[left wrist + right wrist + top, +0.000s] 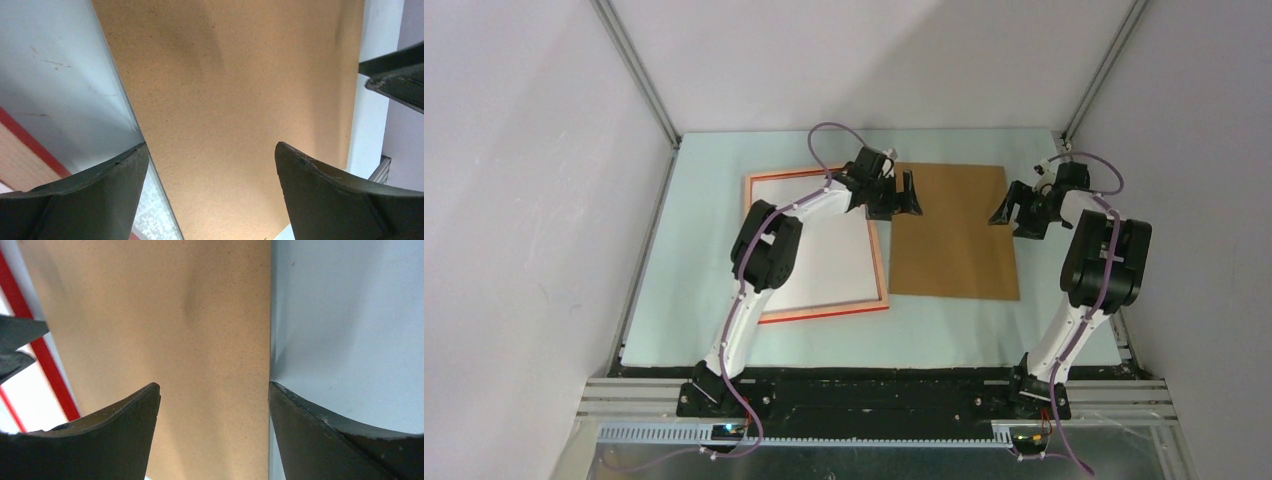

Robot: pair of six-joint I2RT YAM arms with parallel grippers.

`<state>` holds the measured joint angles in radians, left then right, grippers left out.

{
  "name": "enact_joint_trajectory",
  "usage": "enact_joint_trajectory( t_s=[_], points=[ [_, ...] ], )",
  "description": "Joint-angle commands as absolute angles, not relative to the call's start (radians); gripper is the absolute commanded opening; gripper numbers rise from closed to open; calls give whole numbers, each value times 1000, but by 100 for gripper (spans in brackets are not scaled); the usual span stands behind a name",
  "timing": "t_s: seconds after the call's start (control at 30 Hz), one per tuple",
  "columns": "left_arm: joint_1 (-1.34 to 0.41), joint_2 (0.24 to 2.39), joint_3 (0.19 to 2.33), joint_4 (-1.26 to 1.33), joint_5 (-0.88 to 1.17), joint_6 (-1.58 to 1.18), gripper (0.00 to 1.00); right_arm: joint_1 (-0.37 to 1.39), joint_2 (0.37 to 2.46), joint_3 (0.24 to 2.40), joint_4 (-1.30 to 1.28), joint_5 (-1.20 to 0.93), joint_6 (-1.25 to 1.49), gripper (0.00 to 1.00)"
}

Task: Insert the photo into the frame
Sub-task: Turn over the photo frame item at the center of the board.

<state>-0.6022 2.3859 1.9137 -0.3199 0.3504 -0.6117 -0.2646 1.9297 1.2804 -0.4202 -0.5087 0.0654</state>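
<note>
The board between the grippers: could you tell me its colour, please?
The board is plain brown, shown best from the top view.

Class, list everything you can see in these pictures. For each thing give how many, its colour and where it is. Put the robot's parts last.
frame: one, pale orange-pink with a red edge, flat on the table's left half
photo: one, white side up, inside the frame
board: one, brown, flat, just right of the frame
table: one, pale green top, under everything
arms: two, black and white, left arm over the frame, right arm at the table's right
left fingers: two, black, open, over the board's left edge
right fingers: two, black, open, over the board's right edge
</note>
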Motion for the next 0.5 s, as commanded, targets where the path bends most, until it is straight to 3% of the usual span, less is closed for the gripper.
enact_joint_trajectory(
  t_s=[0.0, 0.47],
  points=[
    [-632, 2352, 1882, -367, 418, -647, 100, -238, 1793, 1285, -519, -807, 81, 81],
    [-658, 2302, 1852, -364, 442, -666, 100, -218, 1531, 1284, -600, -1004, 80, 80]
  ],
)
